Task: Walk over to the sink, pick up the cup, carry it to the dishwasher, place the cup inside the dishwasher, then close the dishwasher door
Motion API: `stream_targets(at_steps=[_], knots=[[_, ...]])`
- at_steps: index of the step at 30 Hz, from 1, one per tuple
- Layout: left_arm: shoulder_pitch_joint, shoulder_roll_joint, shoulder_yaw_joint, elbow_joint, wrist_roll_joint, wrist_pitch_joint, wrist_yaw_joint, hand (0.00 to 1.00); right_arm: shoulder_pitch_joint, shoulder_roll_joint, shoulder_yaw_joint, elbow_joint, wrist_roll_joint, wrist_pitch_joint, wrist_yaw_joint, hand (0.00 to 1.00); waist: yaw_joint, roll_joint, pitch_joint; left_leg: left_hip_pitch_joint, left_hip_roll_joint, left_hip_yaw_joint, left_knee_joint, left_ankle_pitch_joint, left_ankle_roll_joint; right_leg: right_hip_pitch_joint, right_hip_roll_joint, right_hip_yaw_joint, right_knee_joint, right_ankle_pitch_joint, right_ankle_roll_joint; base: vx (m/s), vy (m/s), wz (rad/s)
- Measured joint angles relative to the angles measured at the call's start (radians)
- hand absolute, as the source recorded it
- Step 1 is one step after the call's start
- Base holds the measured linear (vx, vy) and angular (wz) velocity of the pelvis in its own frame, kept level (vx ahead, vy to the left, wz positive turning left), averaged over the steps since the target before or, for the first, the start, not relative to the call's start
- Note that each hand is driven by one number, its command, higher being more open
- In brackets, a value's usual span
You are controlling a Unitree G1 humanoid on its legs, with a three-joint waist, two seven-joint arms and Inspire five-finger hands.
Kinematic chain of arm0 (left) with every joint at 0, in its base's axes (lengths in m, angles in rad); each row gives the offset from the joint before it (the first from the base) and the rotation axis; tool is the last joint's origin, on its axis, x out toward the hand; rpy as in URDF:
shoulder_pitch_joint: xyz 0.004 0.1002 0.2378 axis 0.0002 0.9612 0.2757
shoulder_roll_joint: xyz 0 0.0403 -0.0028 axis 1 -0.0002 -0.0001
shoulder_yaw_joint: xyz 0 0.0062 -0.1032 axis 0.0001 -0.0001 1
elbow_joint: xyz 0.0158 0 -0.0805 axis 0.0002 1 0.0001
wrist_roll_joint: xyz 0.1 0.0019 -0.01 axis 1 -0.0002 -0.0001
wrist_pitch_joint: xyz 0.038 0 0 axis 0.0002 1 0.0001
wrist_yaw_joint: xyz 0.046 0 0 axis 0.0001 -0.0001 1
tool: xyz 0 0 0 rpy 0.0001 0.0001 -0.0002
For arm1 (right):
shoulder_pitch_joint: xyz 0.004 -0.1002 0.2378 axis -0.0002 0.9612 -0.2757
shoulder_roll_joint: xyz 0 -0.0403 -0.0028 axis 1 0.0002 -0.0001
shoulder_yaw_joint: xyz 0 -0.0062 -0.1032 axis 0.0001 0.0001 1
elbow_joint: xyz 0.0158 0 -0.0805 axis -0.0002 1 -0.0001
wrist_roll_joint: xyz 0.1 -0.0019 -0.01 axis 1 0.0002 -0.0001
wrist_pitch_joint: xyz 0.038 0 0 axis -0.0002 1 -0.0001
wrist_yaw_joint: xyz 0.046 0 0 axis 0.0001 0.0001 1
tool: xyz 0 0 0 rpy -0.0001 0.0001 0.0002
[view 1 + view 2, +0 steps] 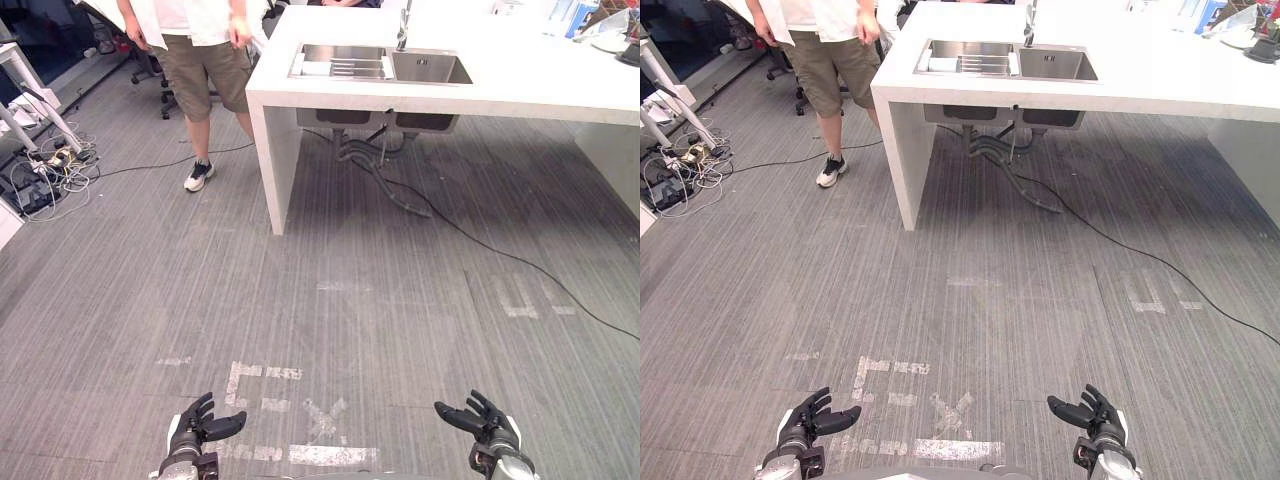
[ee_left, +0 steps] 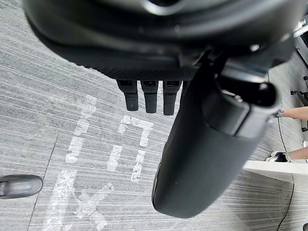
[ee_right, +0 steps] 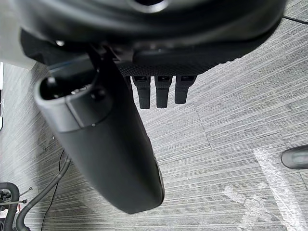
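The left hand's (image 1: 190, 434) fingers (image 2: 150, 98) hang straight and a little spread in a short dark row. The thick matte thumb (image 2: 207, 159) stands apart from them, and they hold and touch nothing. The right hand (image 1: 492, 430) is the same: its fingers (image 3: 163, 91) are loose and parted from the thumb (image 3: 115, 159), and the palm is empty. In the head views the hands sit low at 7 and 5 o'clock, palms turned inward, well apart.

Beneath them lies grey floor (image 1: 420, 300) with a fine ribbed grain, marked at 6 o'clock with worn white tape marks (image 1: 300, 455).

The head views show the steel sink (image 1: 430, 68) at 12 o'clock, set into a smooth white counter (image 1: 520, 90) with a slab-like end wall. It has two rectangular basins and a tall tap (image 1: 403, 25). A small white object (image 1: 315, 69) lies beside a slatted rack (image 1: 355, 68) in the left basin; I cannot tell whether it is the cup. Dark corrugated hoses (image 1: 375, 165) sag under the basins.

A person (image 1: 195, 60) in khaki shorts and a white shoe stands at 11 o'clock, just beside the counter's end. A tangle of cables (image 1: 50, 175) lies at 9 o'clock.

The left wrist view catches the person's shoe and the counter's edge past the thumb, and the right wrist view catches the hoses.
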Motion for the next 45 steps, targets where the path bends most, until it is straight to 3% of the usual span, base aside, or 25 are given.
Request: stream_targets(at_steps=[9,24,26,27,28,29,31,34,36,38,39,40,41,42,43,44,45], knots=[[0.015,-0.006,-0.019,0.0,0.0,0.0,-0.002,0.9,0.002,0.0,0.0,0.014,0.0,0.004,-0.002,0.9,-0.01,0.001,0.0,0.0,-0.001,0.008,-0.018,0.017,0.027,-0.012,-0.001,-0.021,0.002,-0.002,-0.016,-0.02,-0.006,-0.02],[0.005,-0.016,-0.018,-0.014,-0.029,-0.001,-0.009,0.9,-0.038,0.0,0.0,0.013,0.0,0.005,-0.007,0.9,-0.02,0.01,0.015,-0.02,0.0,0.087,-0.027,-0.001,0.016,-0.065,0.003,0.034,0.009,-0.001,-0.018,0.02,0.013,-0.14],[0.002,-0.027,-0.019,-0.037,-0.041,-0.001,-0.005,0.9,-0.057,0.0,0.0,0.009,0.001,0.005,-0.008,0.9,-0.019,0.012,0.038,-0.044,0.006,0.107,0.019,-0.044,0.033,-0.114,0.0,0.046,0.097,-0.046,-0.021,0.03,0.023,-0.28],[0.002,-0.032,-0.024,-0.049,-0.046,-0.001,-0.002,0.9,-0.062,0.0,0.001,0.006,0.001,0.005,-0.008,0.9,-0.017,0.012,0.052,-0.051,0.005,0.118,0.046,-0.067,0.045,-0.149,-0.012,0.041,0.181,-0.086,-0.007,0.02,0.029,-0.3],[0.002,-0.034,-0.048,-0.053,-0.05,-0.001,0.006,0.9,-0.061,0.0,0.002,0.002,0.002,0.005,-0.011,0.9,-0.014,0.012,0.066,-0.052,0.004,0.131,0.071,-0.096,0.059,-0.208,-0.028,0.023,0.321,-0.132,0.025,0.04,0.034,-0.32],[0.003,-0.034,-0.066,-0.053,-0.054,-0.001,0.01,0.9,-0.06,0.002,0.007,-0.001,0.002,0.008,-0.011,0.9,-0.018,0.014,0.073,-0.041,0.003,0.135,0.074,-0.115,0.073,-0.291,-0.051,-0.005,0.5,-0.145,0.032,0.08,0.029,-0.21],[0.001,-0.028,-0.089,-0.057,-0.059,-0.001,0.014,0.9,-0.05,0.004,0.014,-0.001,0.001,0.016,-0.013,0.9,-0.026,0.012,0.091,-0.007,0.0,0.13,0.078,-0.122,0.073,-0.381,-0.096,-0.062,0.704,-0.168,0.028,0.2,0.0,0.01],[-0.015,-0.027,-0.088,-0.057,-0.068,-0.001,0.027,0.9,-0.047,-0.005,0.029,-0.001,0.001,0.02,-0.016,0.9,-0.048,0.021,0.114,0.042,0.024,0.108,0.084,-0.152,0.054,-0.441,-0.119,-0.125,0.686,-0.214,0.005,0.36,-0.06,0.22],[-0.059,-0.03,-0.087,-0.057,-0.08,-0.002,0.03,0.9,-0.057,-0.032,0.055,-0.001,0.001,0.022,-0.012,0.9,-0.067,0.058,0.151,0.072,0.084,0.077,0.073,-0.158,0.034,-0.497,-0.092,-0.148,0.546,-0.196,0.0,0.47,-0.182,0.49],[-0.076,-0.022,-0.087,-0.056,-0.091,-0.005,0.031,0.9,-0.06,-0.046,0.062,-0.007,0.002,0.022,-0.012,0.9,-0.078,0.052,0.154,0.099,0.098,0.062,0.064,-0.158,0.0,-0.525,-0.086,-0.121,0.338,-0.065,0.013,0.44,-0.196,0.35],[-0.075,-0.019,-0.087,-0.054,-0.094,-0.009,0.031,0.9,-0.047,-0.057,0.063,-0.011,0.002,0.019,-0.013,0.9,-0.08,0.033,0.151,0.152,0.095,0.059,0.052,-0.183,-0.043,-0.526,-0.104,-0.084,0.3,0.055,-0.006,0.58,-0.287,0.23],[-0.075,-0.025,-0.086,-0.041,-0.098,-0.01,0.032,0.9,-0.044,-0.071,0.062,-0.006,0.002,0.02,-0.02,0.9,-0.08,0.038,0.148,0.185,0.114,0.059,0.074,-0.206,-0.079,-0.556,-0.104,-0.081,0.435,0.053,-0.049,0.7,-0.376,0.14],[-0.075,-0.027,-0.086,-0.04,-0.098,-0.01,0.031,0.9,-0.05,-0.072,0.062,-0.006,0.002,0.021,-0.024,0.9,-0.081,0.041,0.142,0.175,0.125,0.058,0.113,-0.207,-0.082,-0.568,-0.104,-0.084,0.478,0.009,-0.059,0.68,-0.397,0.1],[-0.083,-0.033,-0.087,-0.04,-0.099,-0.011,0.031,0.9,-0.063,-0.073,0.063,-0.007,0.002,0.02,-0.024,0.9,-0.085,0.044,0.141,0.109,0.15,0.053,0.276,-0.198,-0.1,-0.557,-0.097,-0.095,0.51,-0.05,-0.073,0.68,-0.423,0.19],[-0.086,-0.041,-0.087,-0.042,-0.099,-0.014,0.031,0.9,-0.07,-0.071,0.067,-0.003,0.002,0.02,-0.023,0.9,-0.089,0.051,0.145,0.018,0.201,0.041,0.507,-0.145,-0.148,-0.501,-0.076,-0.113,0.49,-0.081,-0.087,0.7,-0.415,0.23],[-0.081,-0.052,-0.086,-0.044,-0.1,-0.014,0.03,0.9,-0.071,-0.07,0.08,0.012,0.004,0.02,-0.024,0.9,-0.085,0.059,0.15,-0.065,0.26,0.027,0.772,-0.123,-0.164,-0.403,-0.037,-0.13,0.435,-0.091,-0.102,0.6,-0.336,0.14],[-0.078,-0.053,-0.086,-0.044,-0.1,-0.013,0.03,0.9,-0.071,-0.069,0.083,0.017,0.005,0.02,-0.023,0.9,-0.082,0.058,0.15,-0.08,0.273,0.031,0.836,-0.122,-0.164,-0.375,-0.027,-0.131,0.417,-0.092,-0.104,0.48,-0.241,-0.07]])
